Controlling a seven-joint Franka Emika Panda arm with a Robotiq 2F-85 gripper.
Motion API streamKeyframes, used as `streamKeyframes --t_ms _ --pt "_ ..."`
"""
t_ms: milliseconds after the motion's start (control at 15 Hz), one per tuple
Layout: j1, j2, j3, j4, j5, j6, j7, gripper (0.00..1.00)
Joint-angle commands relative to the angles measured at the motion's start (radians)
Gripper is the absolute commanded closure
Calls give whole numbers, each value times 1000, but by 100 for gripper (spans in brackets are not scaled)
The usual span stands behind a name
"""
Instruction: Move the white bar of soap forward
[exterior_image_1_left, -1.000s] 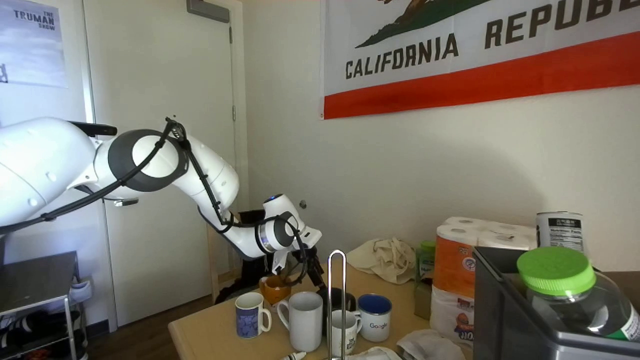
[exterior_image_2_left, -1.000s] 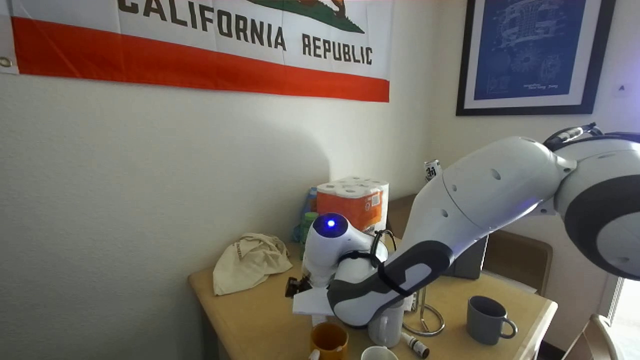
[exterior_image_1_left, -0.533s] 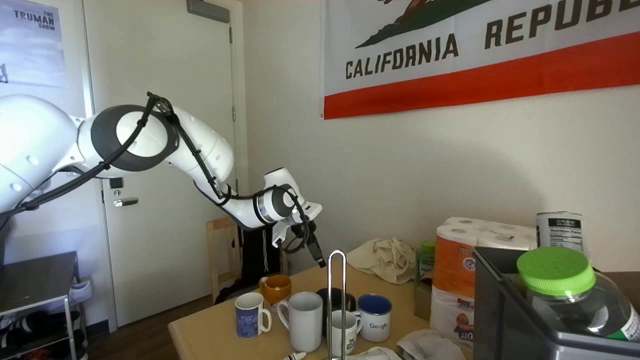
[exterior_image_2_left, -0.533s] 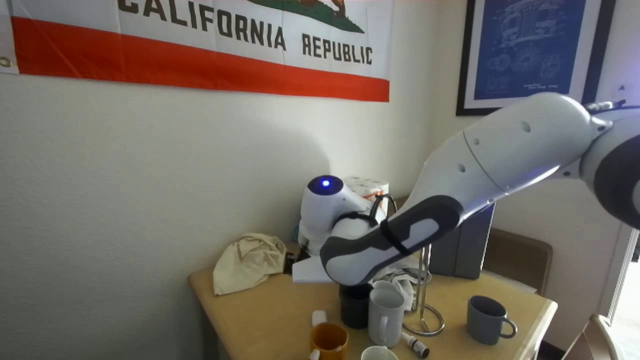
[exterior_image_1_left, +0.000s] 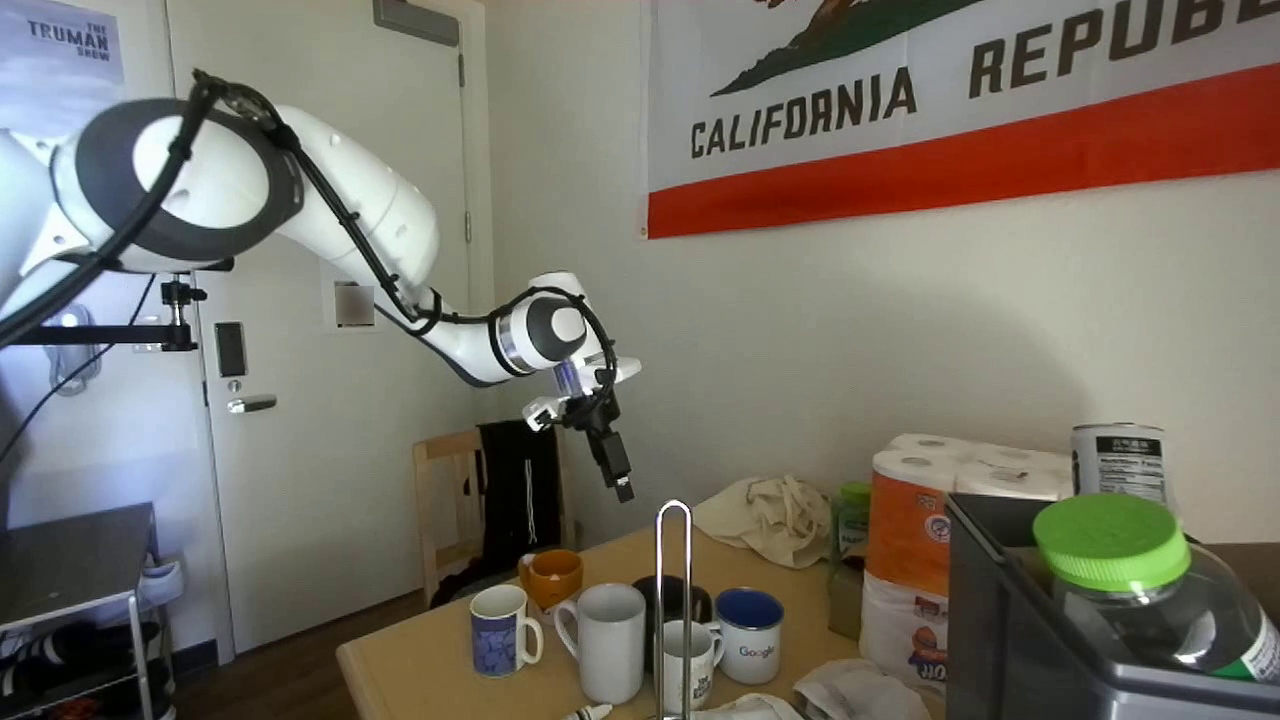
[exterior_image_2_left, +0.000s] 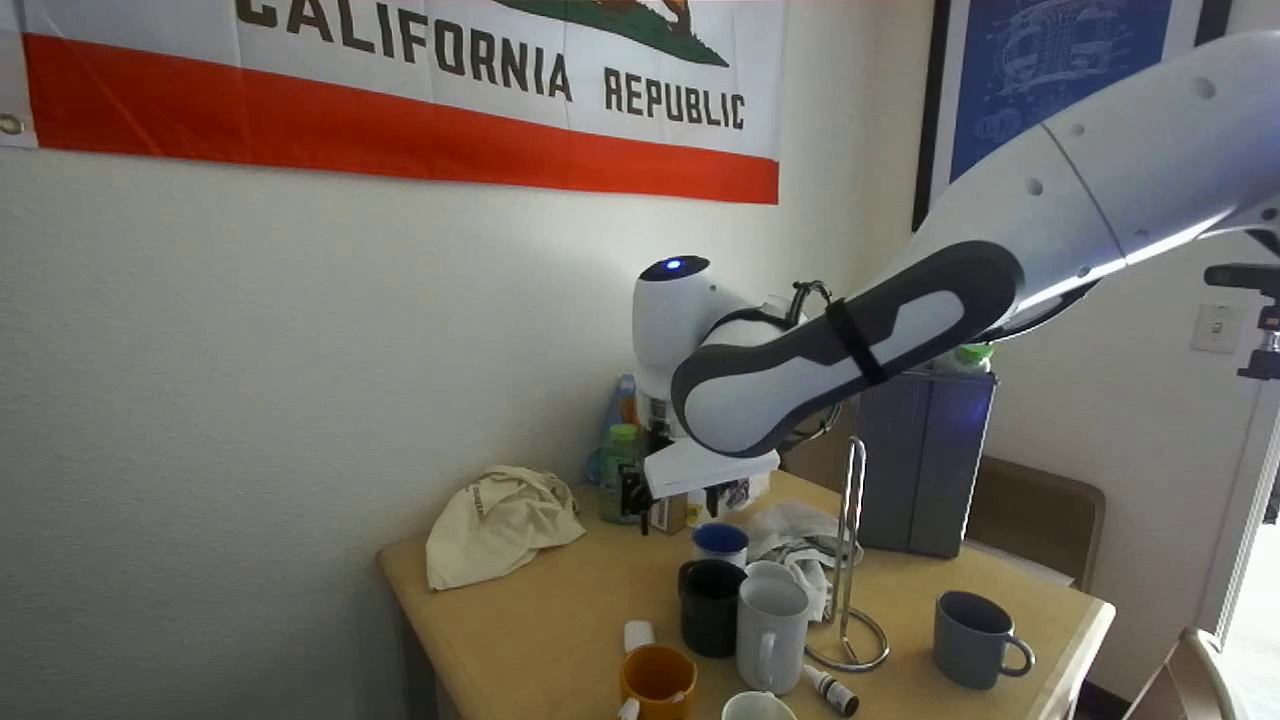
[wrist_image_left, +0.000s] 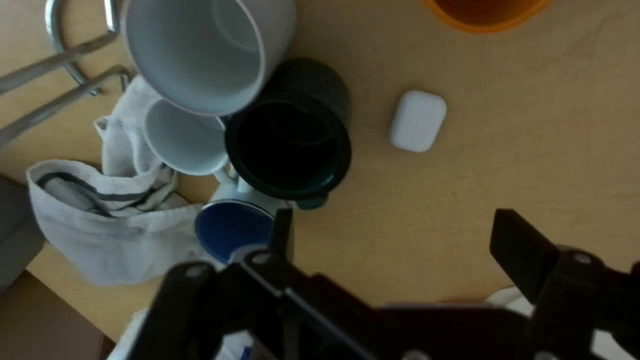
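Black 2-fingered gripper (wrist_image_left: 392, 235), mine: 1, raised above the tan wood-grained table (wrist_image_left: 550, 165), jaws standing wide apart. Small, flattish, round-edged white bar of soap (wrist_image_left: 418, 121): 1, on the table, lower than my jaws and, in the wrist view, beyond the gap between them. Round black mug (wrist_image_left: 287, 140): 1, near the soap, toward my finger (wrist_image_left: 284, 232) at the wrist view's left. Large white mug (wrist_image_left: 205, 55) and small white mug (wrist_image_left: 185, 137): 1 each, farther out on that side. White mug with blue interior (wrist_image_left: 232, 227): 1, partly hidden by that finger. Orange mug (wrist_image_left: 485, 22): 1, past the soap.
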Motion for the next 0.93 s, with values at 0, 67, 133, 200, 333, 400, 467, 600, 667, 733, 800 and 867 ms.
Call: streamKeyframes --t_ms 0,67,133,200,333,400,467,600,667,733,800,867 --pt "-60 -165 62 -207 26 -51 -94 0" --pt "-71 -197 72 -258 27 -50 -104 0" --pt "-76 -225 76 -303 20 -52 -92 0" --pt "-81 -251 81 -346 16 -54 -78 0" --pt "-88 -296 94 -426 15 -55 -62 0" --pt "-90 -317 102 -465 11 -51 -54 0" --pt "-91 -336 109 -491 11 -57 -47 0" --pt "-95 -373 128 -548 18 -49 -50 0" --pt "-95 -389 137 -568 15 -52 -44 0" --pt "-95 -404 145 -587 11 -52 -39 0" --pt "-97 -416 153 -602 9 -52 -35 0" --pt "-98 -429 160 -615 5 -56 -24 0"
